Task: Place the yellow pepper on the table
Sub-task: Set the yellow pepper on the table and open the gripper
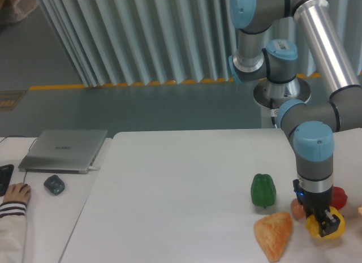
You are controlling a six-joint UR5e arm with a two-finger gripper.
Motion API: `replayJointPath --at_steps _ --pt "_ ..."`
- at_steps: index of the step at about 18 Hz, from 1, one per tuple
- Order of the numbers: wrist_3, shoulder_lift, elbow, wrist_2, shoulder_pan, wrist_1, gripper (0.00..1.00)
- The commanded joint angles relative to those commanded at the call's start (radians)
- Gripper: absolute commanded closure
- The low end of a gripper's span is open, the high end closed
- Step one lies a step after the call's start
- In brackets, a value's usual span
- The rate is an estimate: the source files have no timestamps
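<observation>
Yellow pepper [327,228]: clamped in tool [323,224], low over desk [169,189], right of bread wedge [274,233]. Advice: lower until seated, release gently, clear of egg [298,207] and red pepper [338,197].

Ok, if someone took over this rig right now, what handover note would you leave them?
Gripper: shut on the yellow pepper, low over the table near its right front edge.
Nearby: red pepper just behind, egg to its left, bread wedge further left, green pepper behind that.
Done: the pepper is picked and brought down low; contact with the tabletop cannot be told.
Left: confirm whether it is resting, lower it if not, open the jaws, lift straight up without nudging the egg or red pepper.
</observation>
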Motion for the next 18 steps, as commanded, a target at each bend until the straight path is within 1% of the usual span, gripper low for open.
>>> replayJointPath --at_steps 1,2,5,6,9,10,11,12,13,15,17,18 --pt "0.005 0.002 0.000 0.000 0.000 0.000 0.25" --pt "0.006 0.002 -0.002 0.000 0.000 0.003 0.00" --pt "0.005 0.003 -0.026 0.009 -0.003 0.057 0.00" --pt "0.005 0.003 -0.029 0.009 -0.003 0.064 0.00" --pt "0.002 0.008 -0.028 0.020 -0.002 0.063 0.00" --pt "0.005 0.015 -0.017 0.040 -0.002 0.054 0.00" --pt "0.011 0.050 -0.012 0.069 0.000 0.029 0.00" --pt "0.027 0.073 -0.003 0.071 0.003 0.003 0.00" --pt "0.061 0.092 0.001 0.069 0.011 -0.021 0.00" --pt "0.142 0.135 0.005 0.083 0.017 -0.043 0.00" --pt "0.150 0.156 0.003 0.095 0.047 -0.087 0.00" --pt "0.150 0.160 0.006 0.098 0.055 -0.098 0.00"
